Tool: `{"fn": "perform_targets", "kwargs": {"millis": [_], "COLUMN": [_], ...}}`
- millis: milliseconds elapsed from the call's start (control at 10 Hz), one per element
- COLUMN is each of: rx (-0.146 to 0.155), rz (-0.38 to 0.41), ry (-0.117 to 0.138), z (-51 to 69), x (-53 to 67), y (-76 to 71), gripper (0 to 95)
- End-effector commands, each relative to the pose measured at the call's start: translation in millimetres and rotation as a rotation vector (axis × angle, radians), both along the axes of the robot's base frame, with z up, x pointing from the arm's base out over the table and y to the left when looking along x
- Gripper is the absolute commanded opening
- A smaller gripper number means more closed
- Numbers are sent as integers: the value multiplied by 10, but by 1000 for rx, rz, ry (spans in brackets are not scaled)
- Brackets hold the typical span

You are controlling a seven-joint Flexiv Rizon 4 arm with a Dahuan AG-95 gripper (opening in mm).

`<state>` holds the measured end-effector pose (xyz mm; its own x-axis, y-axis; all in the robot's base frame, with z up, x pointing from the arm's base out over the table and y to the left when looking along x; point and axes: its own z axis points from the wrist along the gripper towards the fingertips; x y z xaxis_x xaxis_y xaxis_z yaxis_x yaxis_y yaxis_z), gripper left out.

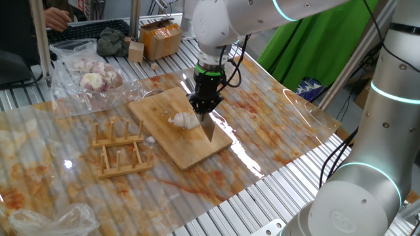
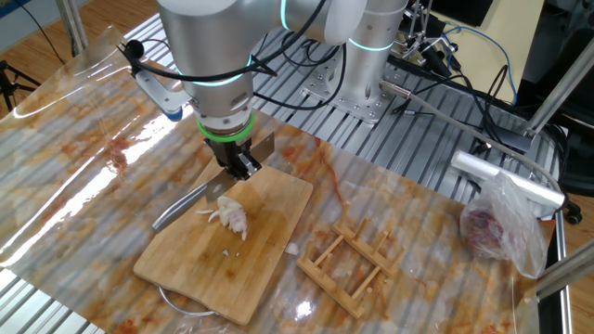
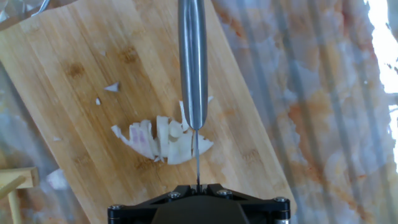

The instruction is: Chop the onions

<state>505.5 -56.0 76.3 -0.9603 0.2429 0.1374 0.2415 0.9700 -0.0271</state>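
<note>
Mid-chop. Gripper (image 1: 207, 108) points down over the cutting board (image 1: 157, 108), jaws pinching the knife (image 3: 193, 62) w/ blade edge-down. The onions (image 3: 163, 140), already partly cut into pale wedges, lie mid-board, directly under the blade. Next, probably: press blade down thru the pile's uncut side, then shift along for another cut.

A robotics lab is indicated: a slotted metal table (image 1: 275, 196), loose cables (image 2: 464, 70), a green backdrop (image 1: 315, 46).
</note>
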Motion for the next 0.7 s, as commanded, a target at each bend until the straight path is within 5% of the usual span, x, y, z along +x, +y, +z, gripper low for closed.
{"fn": "perform_targets", "kwargs": {"millis": [100,700], "rx": [-2,3], "rz": [24,30], "ry": [-1,-12], "z": [-1,20], "x": [8,16], "y": [-3,-16], "gripper": [0,0]}}
